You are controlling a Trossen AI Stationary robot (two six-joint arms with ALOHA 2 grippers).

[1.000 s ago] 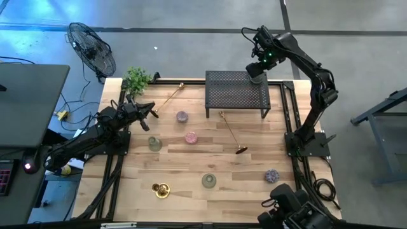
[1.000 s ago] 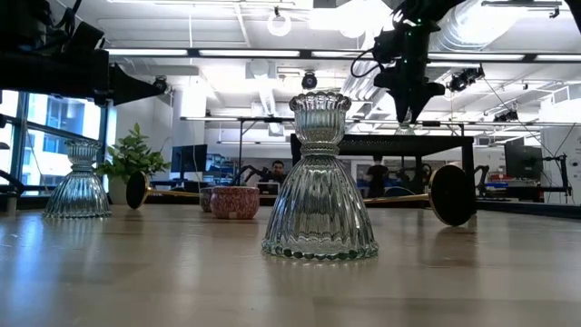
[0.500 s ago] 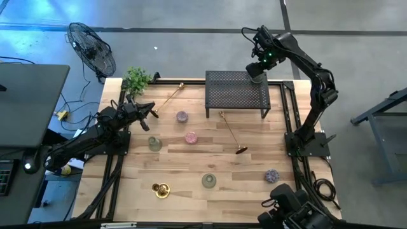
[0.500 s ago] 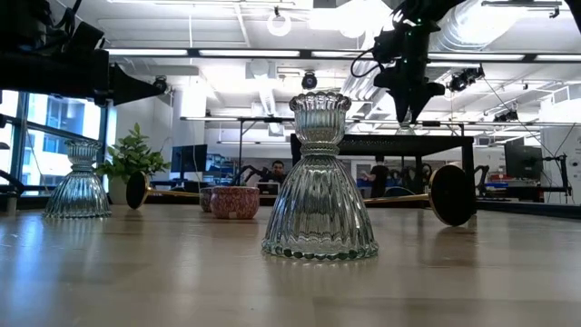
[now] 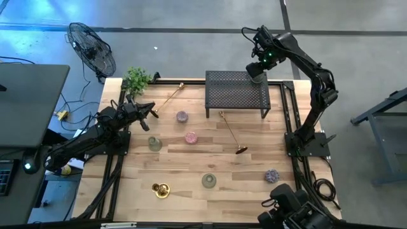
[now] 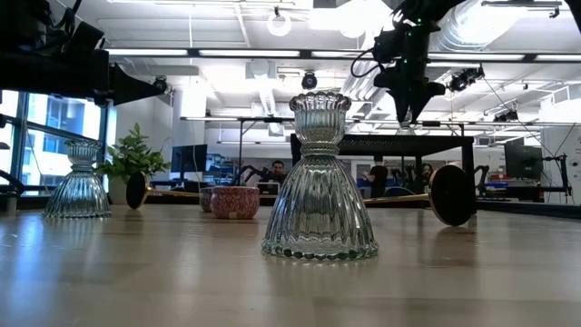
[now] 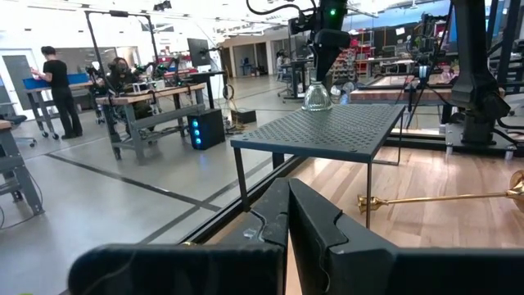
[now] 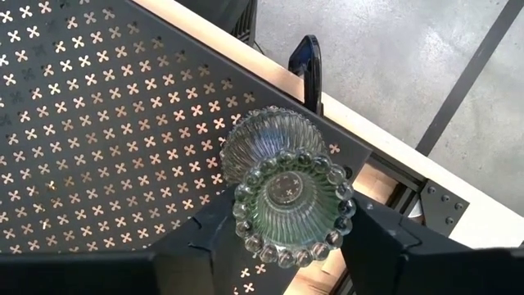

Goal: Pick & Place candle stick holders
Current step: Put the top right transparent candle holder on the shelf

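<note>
The right gripper is sitting spread around a clear glass candle holder standing on the mesh rack. The left gripper is waiting near the potted plant, fingers together.

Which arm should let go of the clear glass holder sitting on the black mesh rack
Right. The right gripper is directly above the clear glass holder on the rack, fingers either side. The left gripper waits, shut, near the table's left edge.
</note>
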